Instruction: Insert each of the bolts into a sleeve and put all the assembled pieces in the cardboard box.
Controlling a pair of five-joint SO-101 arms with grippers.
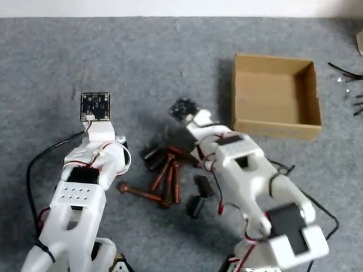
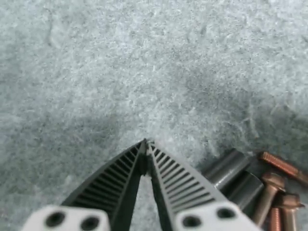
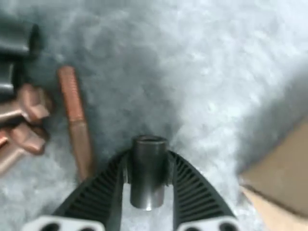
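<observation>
High view: the left arm and right arm flank a heap of copper-coloured bolts. Loose dark sleeves lie around it. The cardboard box stands open, out past the right arm's fingers.

Left wrist view: the left gripper has its fingers pressed tip to tip on nothing, over bare carpet. 2 sleeves and some bolt heads lie just off one finger's outer side.

Right wrist view: the right gripper pinches 1 sleeve across its barrel, with the open bore facing out past the fingertips. A lone bolt lies beside one finger, and the box corner is off the other.

The sleeve looks like stiff, smooth metal, probably light but prone to slipping, so the mid-barrel hold seems sound. A bolt is likely best taken near its flanged head, leaving the threaded end free to enter the bore.
</observation>
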